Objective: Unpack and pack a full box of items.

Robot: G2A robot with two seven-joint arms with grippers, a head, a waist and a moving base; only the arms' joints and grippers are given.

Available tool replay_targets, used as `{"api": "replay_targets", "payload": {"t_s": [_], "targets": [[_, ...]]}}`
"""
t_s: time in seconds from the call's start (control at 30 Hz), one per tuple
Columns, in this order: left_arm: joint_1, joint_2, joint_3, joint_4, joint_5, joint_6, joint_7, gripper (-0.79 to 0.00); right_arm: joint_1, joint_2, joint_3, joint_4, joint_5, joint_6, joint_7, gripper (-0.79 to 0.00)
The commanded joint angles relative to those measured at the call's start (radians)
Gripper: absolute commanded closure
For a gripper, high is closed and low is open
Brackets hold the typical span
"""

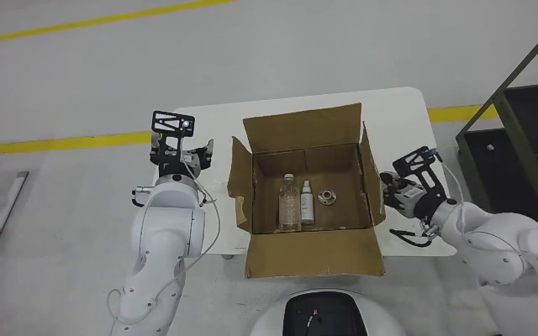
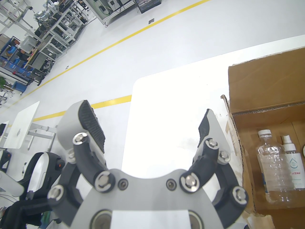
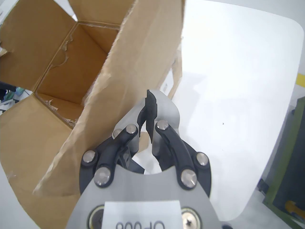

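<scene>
An open cardboard box (image 1: 307, 128) stands mid-table with its flaps folded out. On its floor lie a clear plastic bottle (image 1: 289, 204), a small white spray bottle (image 1: 307, 202) and a small round ring-like item (image 1: 327, 198). My left gripper (image 2: 145, 108) hovers open and empty over the white table (image 2: 166, 101), left of the box (image 2: 262, 84); the bottle (image 2: 274, 165) and spray bottle (image 2: 293, 165) show past it. My right gripper (image 3: 147, 114) is shut against the outer side of the box's right flap (image 3: 143, 48), at the box's right side (image 1: 387, 191).
Bare white table (image 1: 403, 109) lies to the right of the box and behind it. A dark green rack (image 1: 504, 126) stands just off the table's right edge. The left gripper (image 1: 193, 158) is near the table's left edge.
</scene>
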Motion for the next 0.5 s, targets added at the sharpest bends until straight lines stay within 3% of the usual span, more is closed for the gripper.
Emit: {"api": "replay_targets", "payload": {"t_s": [0.0, 0.37, 0.4, 0.43, 0.47], "targets": [[0.000, 0.000, 0.000, 0.000, 0.000, 0.000, 0.000, -0.785, 0.006, 0.000, -0.037, -0.003, -0.020, -0.013, 0.014, 0.000], [0.000, 0.000, 0.000, 0.000, 0.000, 0.000, 0.000, -0.785, 0.083, -0.005, -0.189, 0.058, -0.109, 0.014, 0.085, 0.000], [0.004, 0.000, 0.000, 0.002, 0.000, -0.003, 0.005, -0.745, 0.084, -0.005, -0.186, 0.051, -0.103, 0.018, 0.080, 0.000], [0.017, 0.001, -0.003, 0.009, 0.007, -0.014, 0.021, -0.496, 0.085, -0.005, -0.178, 0.042, -0.093, 0.026, 0.071, 0.000], [0.029, 0.001, -0.006, 0.012, 0.012, -0.026, 0.031, -0.296, 0.084, -0.004, -0.167, 0.033, -0.084, 0.032, 0.066, 0.000]]}}
